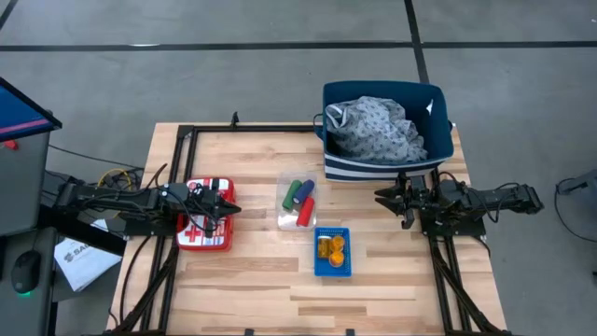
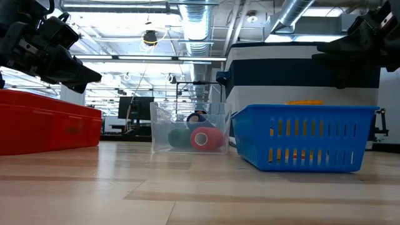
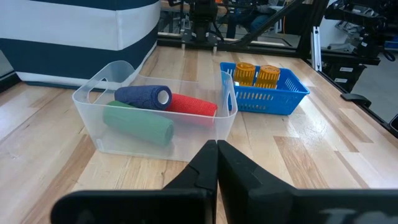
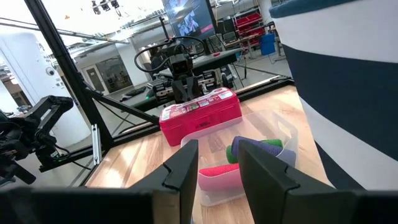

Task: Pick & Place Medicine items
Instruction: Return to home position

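Note:
Green, dark-blue and red tubes lie on their sides in a clear plastic bin at the table's middle. The left wrist view shows the green tube nearest, then the blue and the red. Two orange pill bottles stand upright and one lies on its side in a small blue basket. My left gripper is shut, hovering over the red-and-white first-aid case and pointing at the bin. My right gripper is mostly shut, in the air to the right of the bin.
A blue-and-white striped bin holding a grey patterned cloth stands at the far edge, close behind my right gripper. The first-aid case lies flat on the left. Bare wood shows along the near edge and in the right near corner.

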Available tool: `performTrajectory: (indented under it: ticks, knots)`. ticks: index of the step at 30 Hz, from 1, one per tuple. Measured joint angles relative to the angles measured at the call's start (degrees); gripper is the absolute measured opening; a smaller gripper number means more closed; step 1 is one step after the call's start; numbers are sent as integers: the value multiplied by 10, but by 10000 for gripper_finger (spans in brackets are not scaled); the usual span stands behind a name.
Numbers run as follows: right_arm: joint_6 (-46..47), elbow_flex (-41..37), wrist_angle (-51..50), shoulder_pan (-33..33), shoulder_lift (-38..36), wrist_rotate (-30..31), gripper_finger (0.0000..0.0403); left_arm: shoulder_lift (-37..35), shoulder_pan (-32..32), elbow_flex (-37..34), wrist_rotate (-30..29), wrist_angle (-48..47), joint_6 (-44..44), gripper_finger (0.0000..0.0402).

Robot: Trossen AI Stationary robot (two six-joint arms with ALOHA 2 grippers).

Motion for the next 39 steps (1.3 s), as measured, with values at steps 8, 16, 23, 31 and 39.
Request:
performTrajectory:
  ticks: [8, 16, 23, 31, 39]
  knots:
    - [0, 0, 0, 0, 0, 0, 111, 0, 0, 0, 0, 0, 0, 1]
    - [0, 0, 0, 0, 0, 0, 111, 0, 0, 0, 0, 0, 0, 1]
    - [0, 0, 0, 0, 0, 0, 111, 0, 0, 0, 0, -2, 0, 1]
    - [0, 0, 0, 0, 0, 0, 111, 0, 0, 0, 0, 3, 0, 1]
    - [0, 0, 0, 0, 0, 0, 111, 0, 0, 0, 0, 11, 0, 1]
